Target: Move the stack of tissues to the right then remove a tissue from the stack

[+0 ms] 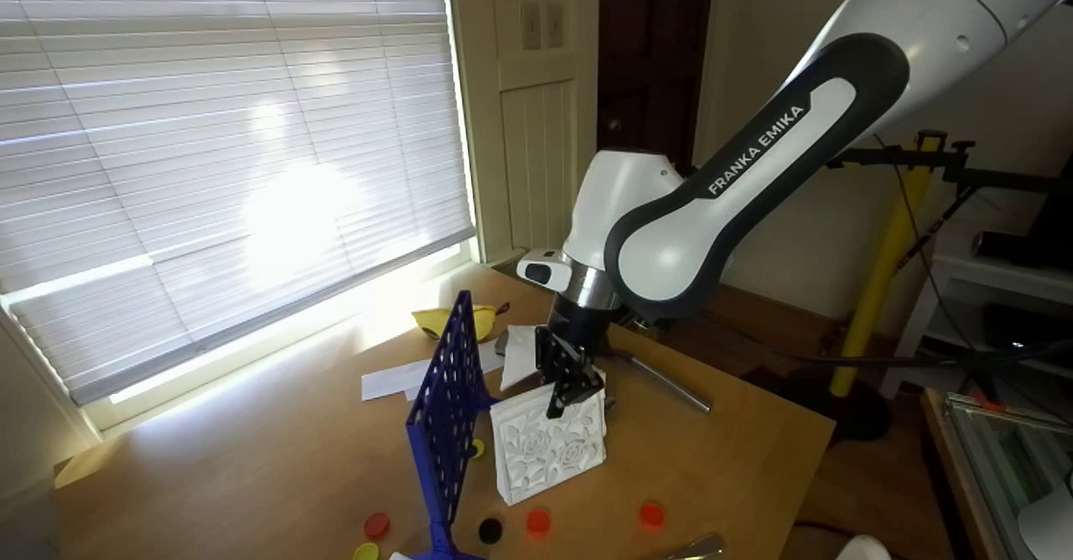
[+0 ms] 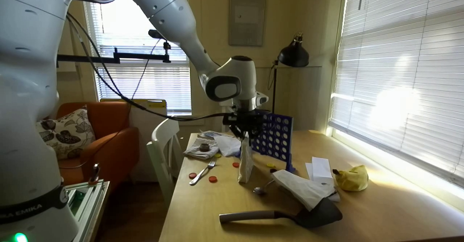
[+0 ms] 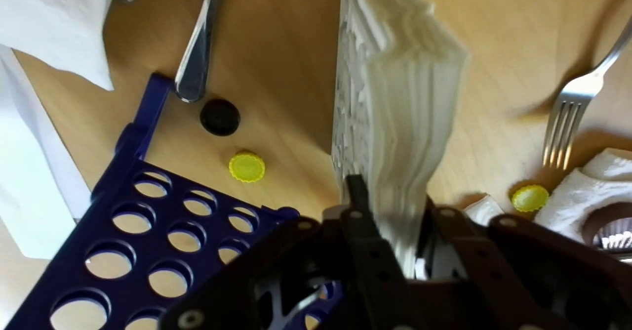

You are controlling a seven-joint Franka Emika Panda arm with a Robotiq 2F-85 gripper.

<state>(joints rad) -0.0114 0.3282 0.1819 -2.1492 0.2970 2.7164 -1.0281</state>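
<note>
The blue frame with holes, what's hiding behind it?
In an exterior view, a yellow thing and white papers peek out past both sides. The blue frame mostly covers what's between; I can't tell what else hides.

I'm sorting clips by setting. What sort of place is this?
Probably a room in a home, perhaps a living area: an orange armchair, the patterned cushion on it and the white window blinds suggest that.
</note>
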